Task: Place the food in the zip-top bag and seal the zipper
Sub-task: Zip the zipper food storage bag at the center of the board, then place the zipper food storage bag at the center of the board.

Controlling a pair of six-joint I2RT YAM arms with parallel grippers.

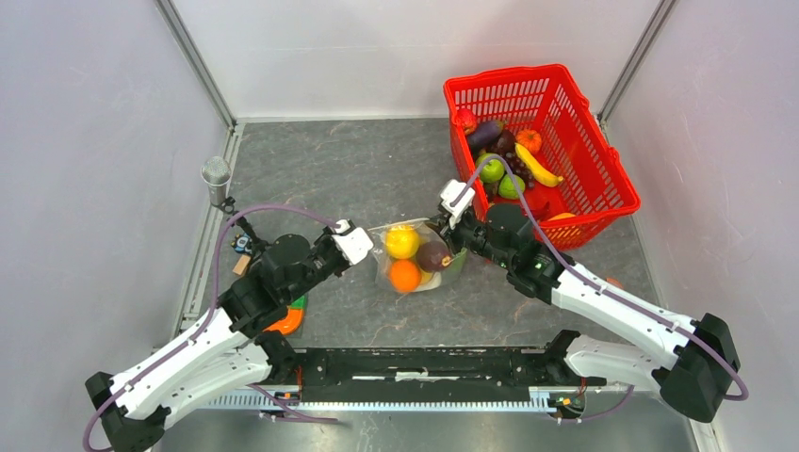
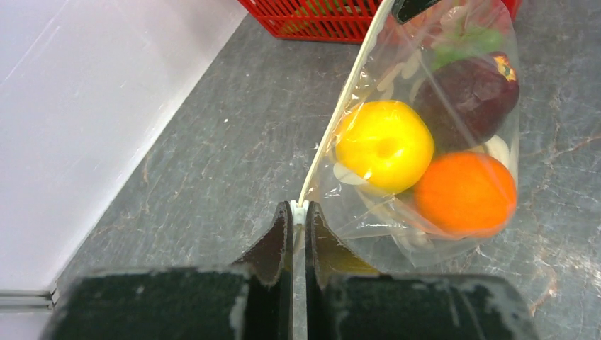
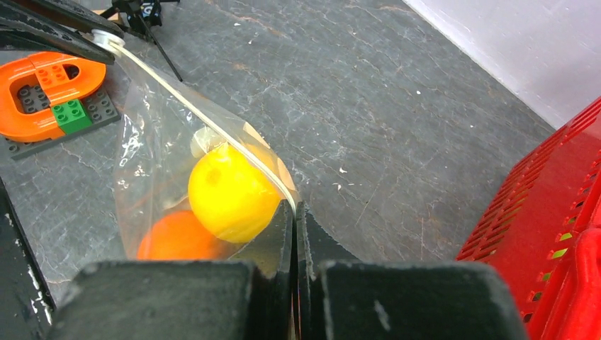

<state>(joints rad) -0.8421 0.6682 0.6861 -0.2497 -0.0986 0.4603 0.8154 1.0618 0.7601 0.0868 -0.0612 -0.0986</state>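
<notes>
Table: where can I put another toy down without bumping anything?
Biggest bare patch: the grey table behind the zip-top bag, left of the red basket. A narrower strip lies between bag and the base rail. Crowded: the packed basket, and the middle, where the left gripper and right gripper pinch the bag.

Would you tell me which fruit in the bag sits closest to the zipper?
The yellow fruit, right beside the zipper; the orange fruit and purple fruit lie deeper.
</notes>
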